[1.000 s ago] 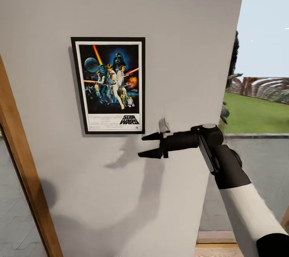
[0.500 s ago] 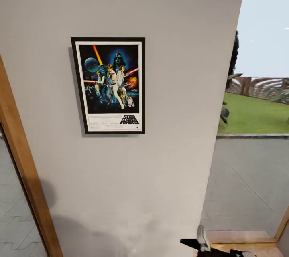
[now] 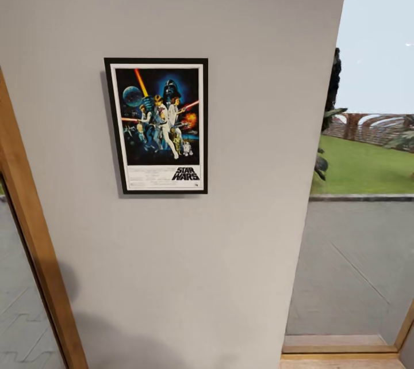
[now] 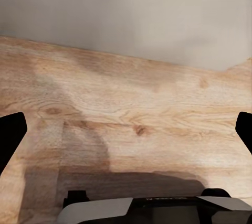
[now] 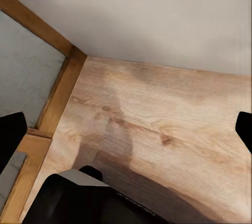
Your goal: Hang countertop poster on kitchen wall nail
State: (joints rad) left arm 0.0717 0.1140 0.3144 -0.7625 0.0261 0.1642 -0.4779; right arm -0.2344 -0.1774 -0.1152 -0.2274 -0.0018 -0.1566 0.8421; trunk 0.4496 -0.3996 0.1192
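Poster (image 3: 156, 125) hangs flat on grey wall (image 3: 253, 41), nail hidden — hanging step looks done. Left gripper (image 4: 126, 129) and right gripper (image 5: 126, 129) fingers spread, empty, above wood floor (image 4: 131, 114). Next — probably just check poster holds.

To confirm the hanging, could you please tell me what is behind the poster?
The poster lies flat against the light-grey wall, casting a thin shadow along its left edge. Any nail behind it is covered by the frame.

Even, soft daylight; faint shadows on the wall (image 3: 241, 127); wrist views slightly blurred, perhaps compression.
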